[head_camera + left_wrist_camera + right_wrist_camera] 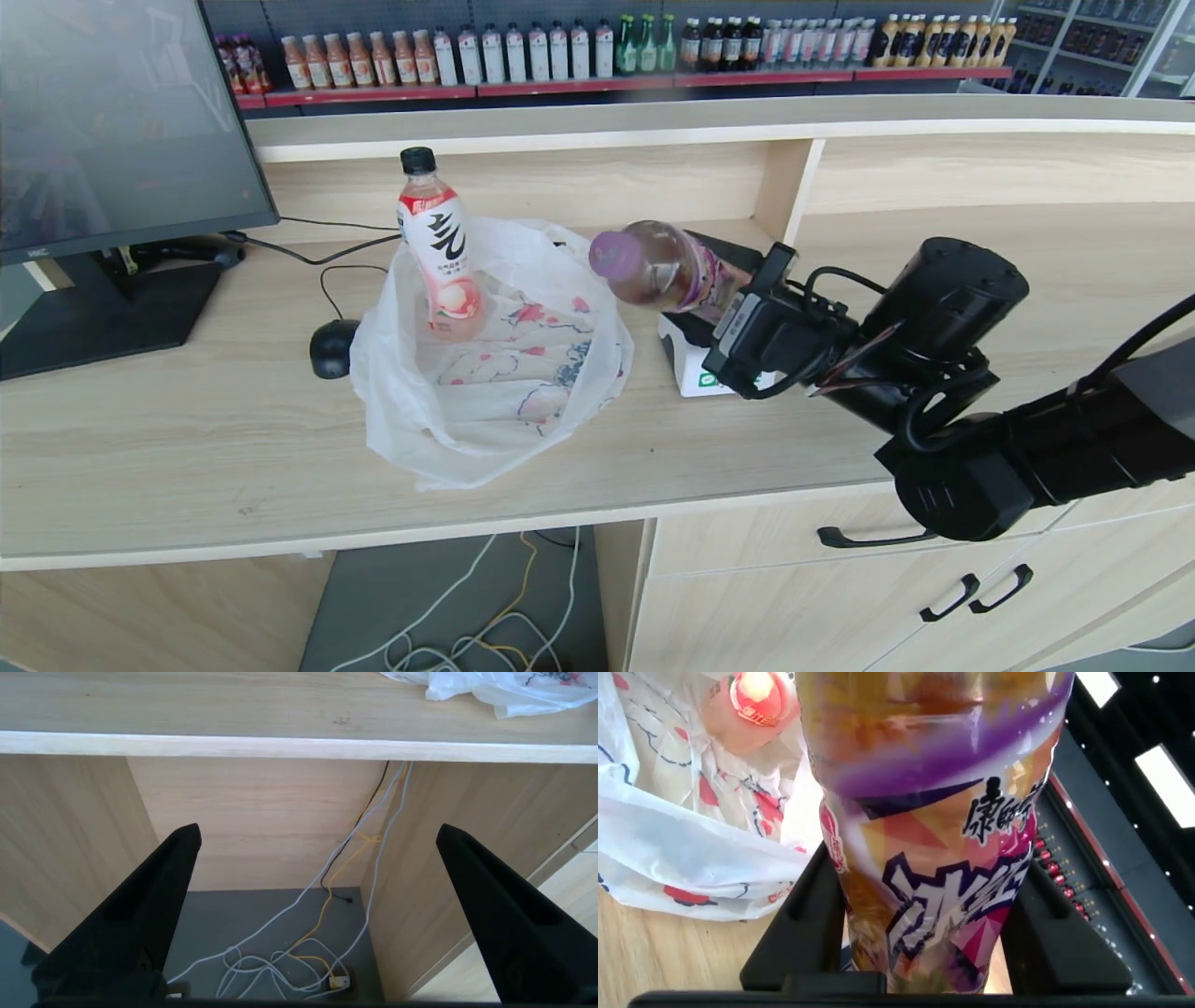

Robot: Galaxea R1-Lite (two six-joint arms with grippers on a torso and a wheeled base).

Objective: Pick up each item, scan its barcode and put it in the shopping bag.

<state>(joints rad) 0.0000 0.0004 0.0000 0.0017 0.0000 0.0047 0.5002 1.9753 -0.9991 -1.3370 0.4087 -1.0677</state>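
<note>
Fingers (799, 924) of the right gripper (724, 299) are clamped on both sides of the purple-capped bottle (658, 271), gripping it around its lower half. That bottle hangs in the air above the surface (187, 420), tipped almost flat, its cap pointing toward the shopping bag (485, 373) and its base toward the gripper. It holds a brownish drink. Its label is purple and orange with big white characters edged in dark purple, seen close in the right wrist view; the small print on it cannot be made out. Below and just beside the held bottle sits the scanner (695, 373), a white box with a black top and a small green mark on its front.

The shopping bag lies open on the surface, thin white plastic printed with red and blue patterns. The pink bottle (439, 252) stands upright inside it, with a black cap and a white and red label crossed by bold black brush strokes.

The left gripper (322, 915) is below the front edge of the surface, its fingers (140, 915) spread wide and holding nothing, facing loose cables (318, 952) on the floor.

A black mouse (331, 347) touches the bag's left side. A monitor (121, 121) stands farther left, and a shelf (607, 79) of bottles runs along the back.
</note>
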